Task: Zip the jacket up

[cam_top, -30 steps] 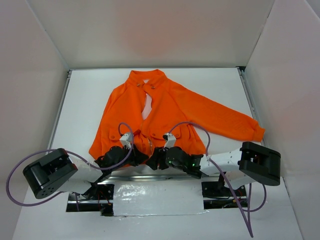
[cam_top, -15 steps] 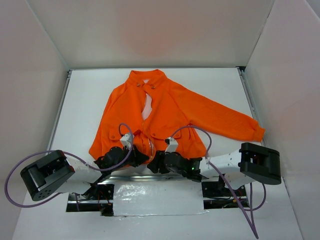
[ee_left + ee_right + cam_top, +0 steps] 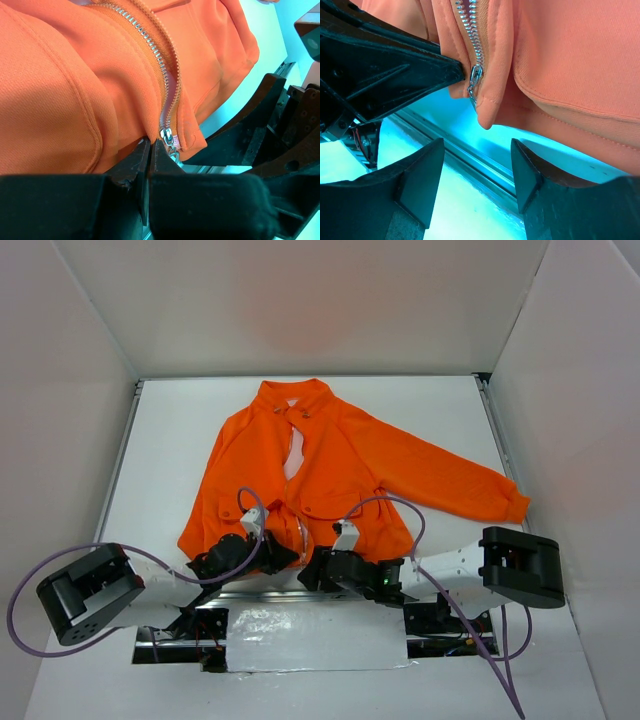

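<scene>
The orange jacket (image 3: pixel 330 460) lies flat on the white table, collar at the far side, hem toward the arms. Its silver zipper is joined only at the bottom, with the slider (image 3: pixel 167 136) (image 3: pixel 476 75) at the hem. My left gripper (image 3: pixel 272 554) (image 3: pixel 150 142) is shut, its tips pinching the hem just left of the slider. My right gripper (image 3: pixel 314 568) (image 3: pixel 477 145) stands open just below the hem and the slider, with nothing between its fingers. The left gripper's black body (image 3: pixel 380 70) shows in the right wrist view, touching the hem.
A metal rail (image 3: pixel 300 592) runs along the near table edge under both grippers, with a foil-covered plate (image 3: pixel 310 635) in front of it. The jacket's right sleeve (image 3: pixel 470 490) stretches toward the right wall. White walls close in three sides.
My right gripper has drawn back from the hem toward the near edge. The left gripper has stayed shut at the hem.
</scene>
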`<state>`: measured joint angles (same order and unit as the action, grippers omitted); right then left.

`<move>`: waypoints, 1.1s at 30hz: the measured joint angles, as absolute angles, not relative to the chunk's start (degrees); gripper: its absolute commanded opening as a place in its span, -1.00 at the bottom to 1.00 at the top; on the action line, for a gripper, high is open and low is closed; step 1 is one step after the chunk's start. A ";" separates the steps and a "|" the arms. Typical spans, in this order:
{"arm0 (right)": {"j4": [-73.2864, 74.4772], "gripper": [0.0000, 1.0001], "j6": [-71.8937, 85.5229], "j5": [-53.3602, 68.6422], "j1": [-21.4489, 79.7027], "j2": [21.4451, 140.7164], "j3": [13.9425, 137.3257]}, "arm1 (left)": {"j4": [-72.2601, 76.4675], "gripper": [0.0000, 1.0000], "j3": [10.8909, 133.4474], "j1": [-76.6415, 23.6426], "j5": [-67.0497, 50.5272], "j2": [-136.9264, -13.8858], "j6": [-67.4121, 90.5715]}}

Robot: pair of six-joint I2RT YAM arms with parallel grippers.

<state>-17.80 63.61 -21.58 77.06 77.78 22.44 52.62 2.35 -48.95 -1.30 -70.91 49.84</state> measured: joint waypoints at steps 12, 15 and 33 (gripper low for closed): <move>-19.14 0.26 64.77 -19.90 77.06 78.56 22.98 | 51.59 -1.00 2.35 -49.56 -1.15 -69.54 49.82; -19.68 0.26 65.89 -19.94 77.03 79.00 23.00 | 51.35 -1.00 2.35 -49.74 -1.10 -69.49 49.82; -26.65 0.24 72.16 -19.29 74.70 82.19 21.74 | 51.00 -1.00 2.35 -50.78 -0.19 -69.17 49.82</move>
<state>-26.65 72.16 -19.29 74.70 82.19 21.74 51.00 2.35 -50.78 -0.19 -69.17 49.82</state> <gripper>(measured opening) 0.623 0.109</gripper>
